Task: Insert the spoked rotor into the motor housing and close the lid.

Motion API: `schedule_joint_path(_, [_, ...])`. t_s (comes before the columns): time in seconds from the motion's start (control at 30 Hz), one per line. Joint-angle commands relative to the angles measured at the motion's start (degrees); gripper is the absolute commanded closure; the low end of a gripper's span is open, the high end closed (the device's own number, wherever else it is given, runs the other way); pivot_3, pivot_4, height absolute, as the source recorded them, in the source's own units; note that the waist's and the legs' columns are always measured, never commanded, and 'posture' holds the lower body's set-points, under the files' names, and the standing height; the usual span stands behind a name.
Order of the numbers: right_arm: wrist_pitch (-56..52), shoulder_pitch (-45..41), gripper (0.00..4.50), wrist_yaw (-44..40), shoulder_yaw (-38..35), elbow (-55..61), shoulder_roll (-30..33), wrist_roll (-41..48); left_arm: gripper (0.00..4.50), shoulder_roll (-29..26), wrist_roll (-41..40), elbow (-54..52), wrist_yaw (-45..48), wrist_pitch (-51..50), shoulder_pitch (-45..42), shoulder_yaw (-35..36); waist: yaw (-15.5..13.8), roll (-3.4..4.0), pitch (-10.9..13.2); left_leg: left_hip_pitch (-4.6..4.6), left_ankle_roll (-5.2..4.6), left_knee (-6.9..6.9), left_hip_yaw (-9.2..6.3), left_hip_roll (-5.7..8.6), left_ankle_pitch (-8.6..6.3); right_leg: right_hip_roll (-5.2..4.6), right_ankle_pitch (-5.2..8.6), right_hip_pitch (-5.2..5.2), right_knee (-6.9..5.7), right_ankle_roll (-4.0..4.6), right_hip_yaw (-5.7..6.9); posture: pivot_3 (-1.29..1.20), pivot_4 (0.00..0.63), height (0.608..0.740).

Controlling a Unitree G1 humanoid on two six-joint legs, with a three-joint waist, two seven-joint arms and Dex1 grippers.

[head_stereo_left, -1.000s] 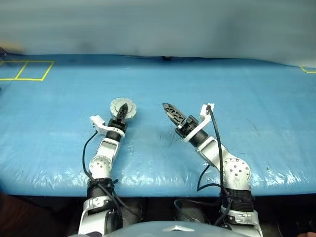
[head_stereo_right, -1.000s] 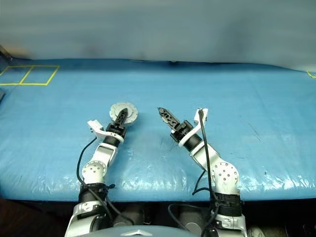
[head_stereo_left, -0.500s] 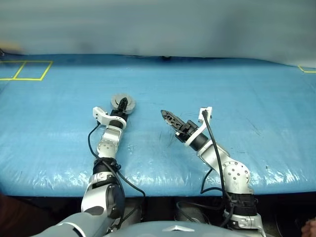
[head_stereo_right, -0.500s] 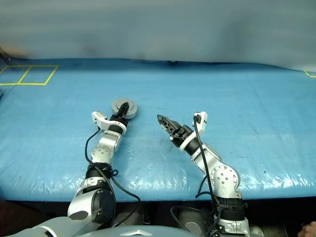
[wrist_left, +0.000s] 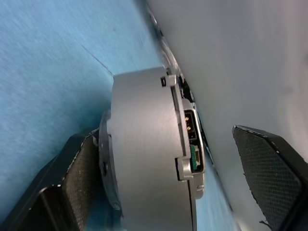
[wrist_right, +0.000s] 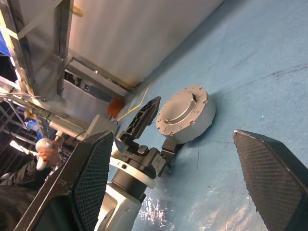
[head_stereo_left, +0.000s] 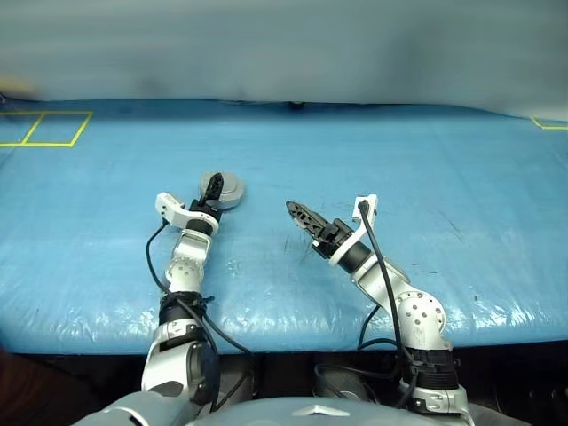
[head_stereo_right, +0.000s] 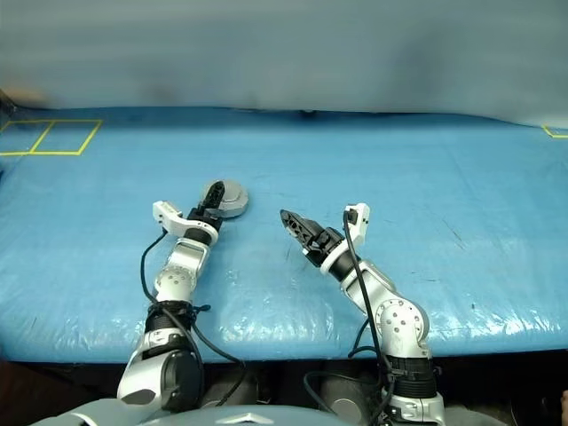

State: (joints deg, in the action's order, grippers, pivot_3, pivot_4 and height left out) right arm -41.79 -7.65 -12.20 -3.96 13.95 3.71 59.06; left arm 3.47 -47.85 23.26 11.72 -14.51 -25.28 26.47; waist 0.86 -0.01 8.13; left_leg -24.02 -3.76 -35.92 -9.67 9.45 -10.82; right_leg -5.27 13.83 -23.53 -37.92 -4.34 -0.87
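The motor housing (head_stereo_left: 229, 190) rests on the blue table as a closed silver-grey drum, with the plain lid (wrist_right: 180, 109) flat on top. The spoked rotor is hidden. My left gripper (head_stereo_left: 214, 187) is open around the drum's near side. In the left wrist view one pad (wrist_left: 82, 173) sits against the housing (wrist_left: 144, 144) and the other pad (wrist_left: 269, 168) stands well off it. My right gripper (head_stereo_left: 298, 214) hovers open to the right of the housing, pointing toward it with nothing between its fingers (wrist_right: 89, 183).
A blue sheet covers the table (head_stereo_left: 426, 160), whose front edge runs close to my arms. Yellow tape squares (head_stereo_left: 44, 129) mark the far left corner. In the right wrist view a person's hand (wrist_right: 45, 147) holds a controller beyond the table, by a metal frame.
The closed housing, held tilted a second ago, now lies flat on the table. My left gripper has opened and shifted a little left. The right gripper has barely moved.
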Motion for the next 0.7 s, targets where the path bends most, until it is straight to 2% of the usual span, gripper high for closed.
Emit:
schedule_joint_path(0.03, [-0.13,-0.60,0.34,-0.23,-0.46,0.99,-0.42,0.36,0.04,-1.25,1.33,-7.07,-0.10,0.58,2.26,-0.67,-0.09,0.00,0.00,0.00,0.00,0.00,0.00,0.00,0.00,0.01,0.00,0.00,0.01,0.00,0.00,0.00,0.150,0.740])
schedule_joint_path(0.2, [1.36,-0.65,0.34,-0.73,0.26,0.76,-0.63,-2.07,0.04,-2.80,5.19,-10.75,0.96,1.93,4.74,-2.65,-0.41,0.00,0.00,0.01,0.15,-0.01,0.00,0.01,-0.08,0.00,0.00,0.02,0.00,0.01,0.02,0.00,0.150,0.740])
schedule_joint_path(0.3, [7.75,-0.01,0.34,-3.74,1.79,1.10,0.26,-9.35,0.04,-4.86,10.41,-13.91,4.77,5.46,6.55,-6.27,-0.36,0.00,0.00,0.00,0.24,-0.02,0.02,0.02,-0.12,0.00,-0.02,0.03,0.01,-0.01,0.01,0.00,0.150,0.740])
schedule_joint_path(0.4, [13.28,0.36,0.34,-6.65,2.86,0.26,3.07,-16.76,0.04,-8.25,16.79,-17.07,11.67,10.59,9.16,-11.97,-0.29,0.00,0.00,0.02,0.27,0.01,0.08,0.02,-0.12,0.01,-0.02,0.01,0.02,-0.01,0.01,0.00,0.150,0.740])
schedule_joint_path(0.7, [20.30,-1.44,0.34,-14.56,3.77,-5.85,14.54,-30.16,0.04,-16.74,24.36,-23.26,27.59,12.90,15.07,-25.47,-0.26,0.04,0.00,0.11,0.30,0.07,0.16,-0.02,-0.13,0.03,-0.01,0.02,-0.01,0.01,0.00,0.00,0.150,0.740])
